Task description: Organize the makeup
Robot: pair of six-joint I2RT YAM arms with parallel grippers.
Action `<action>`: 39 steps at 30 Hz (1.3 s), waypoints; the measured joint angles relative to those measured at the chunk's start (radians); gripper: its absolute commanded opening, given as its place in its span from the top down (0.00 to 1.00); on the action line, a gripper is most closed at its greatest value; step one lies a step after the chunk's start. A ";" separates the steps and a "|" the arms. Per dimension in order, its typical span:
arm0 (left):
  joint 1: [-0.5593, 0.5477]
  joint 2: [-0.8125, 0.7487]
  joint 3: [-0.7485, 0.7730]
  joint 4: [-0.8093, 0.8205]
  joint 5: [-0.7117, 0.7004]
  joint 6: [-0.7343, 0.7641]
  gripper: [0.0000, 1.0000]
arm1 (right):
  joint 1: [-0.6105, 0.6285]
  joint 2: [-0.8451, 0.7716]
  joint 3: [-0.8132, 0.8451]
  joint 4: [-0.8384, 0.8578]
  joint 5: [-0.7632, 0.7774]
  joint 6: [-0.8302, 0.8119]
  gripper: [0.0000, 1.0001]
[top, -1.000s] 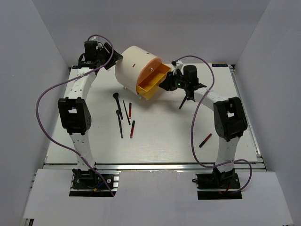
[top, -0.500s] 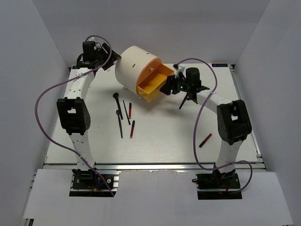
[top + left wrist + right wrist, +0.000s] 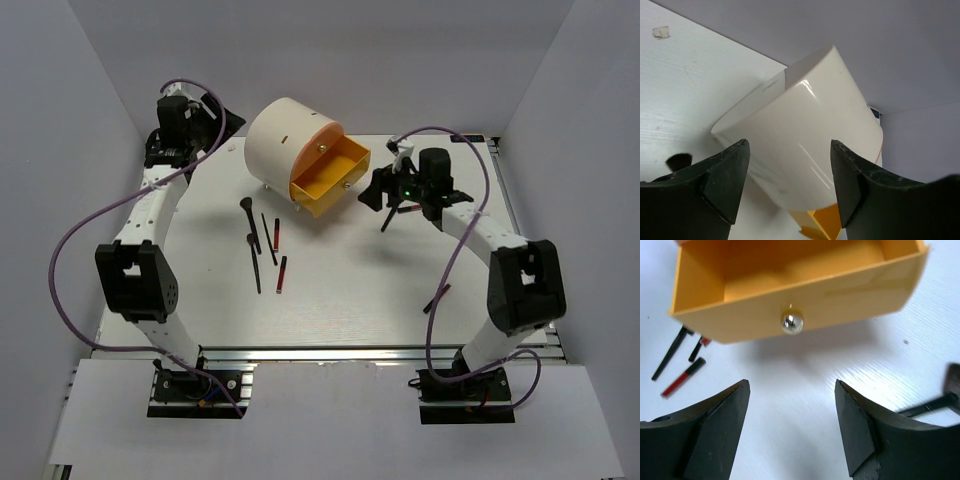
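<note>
The makeup lies loose on the white table. Thin black brushes [image 3: 255, 262] and two dark-red-and-black sticks [image 3: 281, 273] sit left of centre, with another stick [image 3: 436, 298] at the right and a brush [image 3: 391, 216] beside my right arm. My right gripper [image 3: 372, 192] is open and empty, a short way in front of the pulled-out orange drawer [image 3: 790, 285], facing its silver knob [image 3: 791, 323]. My left gripper [image 3: 790, 145] is open and empty, behind and left of the cream cylindrical box [image 3: 810, 125].
The box [image 3: 285, 135] stands at the back centre with its drawer [image 3: 330, 175] open toward the right; the drawer's inside looks empty. White walls close in the table on three sides. A purple cable loops off each arm.
My right gripper has opened and backed away to the right from the drawer, which stays pulled out. My left arm has drawn back to the left, away from the box.
</note>
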 measured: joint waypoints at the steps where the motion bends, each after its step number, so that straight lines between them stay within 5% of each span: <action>1: 0.000 -0.038 -0.036 0.000 -0.013 0.004 0.26 | -0.008 -0.038 -0.025 -0.014 0.001 -0.025 0.28; 4: 0.000 -0.166 -0.175 0.014 -0.056 0.013 0.35 | -0.032 -0.141 -0.102 -0.037 0.003 -0.099 0.34; 8: 0.000 -0.314 -0.363 0.019 -0.092 0.021 0.76 | -0.061 -0.238 -0.186 -0.098 0.006 -0.204 0.57; 10: 0.000 -0.380 -0.465 0.012 -0.101 0.033 0.82 | -0.072 -0.267 -0.213 -0.132 0.006 -0.240 0.67; 13: -0.011 -0.430 -0.570 -0.032 -0.121 0.063 0.73 | -0.080 -0.294 -0.237 -0.182 0.006 -0.281 0.68; 15: -0.043 -0.440 -0.611 -0.081 -0.150 0.085 0.51 | -0.084 -0.302 -0.240 -0.209 0.007 -0.294 0.66; 18: -0.142 -0.423 -0.624 -0.177 -0.215 0.107 0.40 | -0.087 -0.311 -0.240 -0.225 0.011 -0.307 0.64; 24: -0.333 -0.346 -0.645 -0.284 -0.342 0.108 0.40 | -0.108 -0.319 -0.240 -0.244 0.023 -0.312 0.62; 39: -0.366 -0.123 -0.675 -0.309 -0.481 0.127 0.45 | -0.142 -0.330 -0.269 -0.250 0.030 -0.307 0.62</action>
